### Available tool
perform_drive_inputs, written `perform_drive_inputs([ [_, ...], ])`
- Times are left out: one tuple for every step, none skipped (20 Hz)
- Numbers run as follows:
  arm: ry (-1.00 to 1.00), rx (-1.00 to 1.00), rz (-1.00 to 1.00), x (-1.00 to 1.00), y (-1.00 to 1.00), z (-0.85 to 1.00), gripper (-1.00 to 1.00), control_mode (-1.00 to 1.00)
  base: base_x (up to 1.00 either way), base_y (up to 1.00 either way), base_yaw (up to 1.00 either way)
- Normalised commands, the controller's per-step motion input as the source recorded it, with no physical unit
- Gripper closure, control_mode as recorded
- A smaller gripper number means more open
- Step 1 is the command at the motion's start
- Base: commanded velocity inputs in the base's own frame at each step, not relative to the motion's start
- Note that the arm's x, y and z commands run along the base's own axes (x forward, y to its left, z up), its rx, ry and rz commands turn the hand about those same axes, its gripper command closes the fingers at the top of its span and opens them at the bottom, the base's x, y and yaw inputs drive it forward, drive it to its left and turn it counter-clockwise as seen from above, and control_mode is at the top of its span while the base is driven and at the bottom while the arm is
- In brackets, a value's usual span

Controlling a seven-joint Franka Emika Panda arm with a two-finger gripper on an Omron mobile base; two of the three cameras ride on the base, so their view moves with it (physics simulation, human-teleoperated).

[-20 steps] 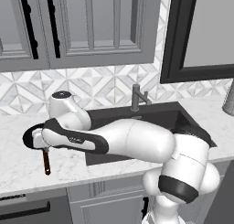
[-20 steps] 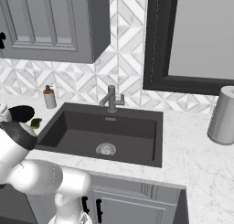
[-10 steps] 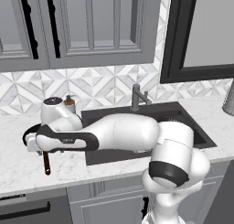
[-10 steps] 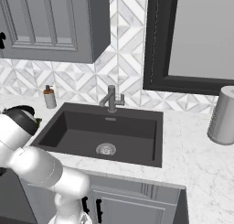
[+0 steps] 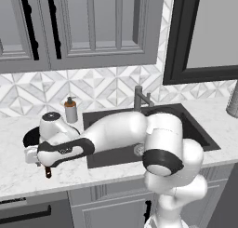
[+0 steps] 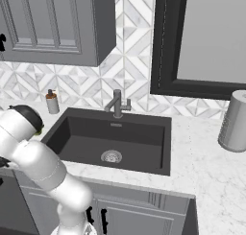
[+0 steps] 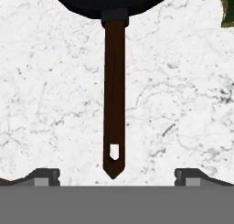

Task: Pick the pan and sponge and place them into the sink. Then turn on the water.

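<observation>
Over the last second the arm has stayed at the left end of the desk and lowered a little, so its hand now hangs low over the pan (image 5: 31, 137) handle. The base has not driven; the sink and faucet (image 6: 116, 103) sit where they did.

The end effector (image 7: 116, 175) is spread wide and holds nothing: in the hand view its two dark fingertips (image 7: 43, 176) stand well apart on either side of the tip of the brown handle (image 7: 114, 95), which runs straight up the middle to the black pan bowl at the top. The pan rests on the marble desk (image 7: 50, 95) to the left of the sink, close to the soap bottle (image 5: 70, 110) at the back. A corner of the green sponge (image 7: 227, 8) lies just beside the pan. The sink is bare apart from its drain strainer (image 6: 111, 156), and no water runs.

The step in hand looks to be grasping the pan. To do it well, I would slide the hand forward along the handle before closing, since the fingers now bracket only the pointed tip with its hanging hole; a grip nearer the bowl should cut the tendency of the heavy end to sag. Keep the handle centred between the fingers, descend fully, then close and lift level.
</observation>
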Motion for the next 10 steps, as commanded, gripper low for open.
perform_drive_inputs([
  [0.00, 0.00, 0.00, 0.24, 0.02, -0.14, -1.00, -1.00, 0.00, 0.00, 0.00],
  [0.00, 0.00, 0.00, 0.16, 0.00, -0.15, -1.00, -1.00, 0.00, 0.00, 0.00],
  [0.00, 0.00, 0.00, 0.15, 0.01, -0.18, -1.00, -1.00, 0.00, 0.00, 0.00],
  [0.00, 0.00, 0.00, 0.18, 0.08, -0.15, -1.00, -1.00, 0.00, 0.00, 0.00],
  [0.00, 0.00, 0.00, 0.15, 0.01, -0.14, -1.00, -1.00, 0.00, 0.00, 0.00],
  [0.00, 0.00, 0.00, 0.16, 0.02, -0.14, -1.00, -1.00, 0.00, 0.00, 0.00],
  [0.00, 0.00, 0.00, 0.21, 0.00, -0.13, -1.00, -1.00, 0.00, 0.00, 0.00],
  [0.00, 0.00, 0.00, 0.16, 0.00, -0.18, -1.00, -1.00, 0.00, 0.00, 0.00],
  [0.00, 0.00, 0.00, 0.11, 0.00, -0.23, -1.00, -1.00, 0.00, 0.00, 0.00],
  [0.00, 0.00, 0.00, 0.14, 0.00, -0.26, -1.00, -1.00, 0.00, 0.00, 0.00],
])
